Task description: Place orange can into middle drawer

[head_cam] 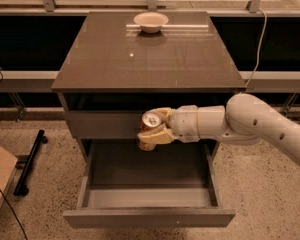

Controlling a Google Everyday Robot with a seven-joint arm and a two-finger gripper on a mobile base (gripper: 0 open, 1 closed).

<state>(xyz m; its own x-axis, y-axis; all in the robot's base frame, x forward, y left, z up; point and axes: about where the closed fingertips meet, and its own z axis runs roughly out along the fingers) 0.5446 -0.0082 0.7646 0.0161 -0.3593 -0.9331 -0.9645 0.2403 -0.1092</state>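
Note:
My gripper (156, 126) is shut on the orange can (149, 129), its tan fingers behind and in front of the can. The can is upright, silver top up, held in front of the uppermost drawer front and above the back of the open middle drawer (149, 186). The drawer is pulled out toward the front, with low side walls, and its grey floor holds nothing. My white arm (250, 124) reaches in from the right.
A white bowl (150, 21) stands at the back of the cabinet top (140, 59). A black bar (30, 161) and a cardboard box (0, 179) lie on the floor at the left. A cable hangs at the back right.

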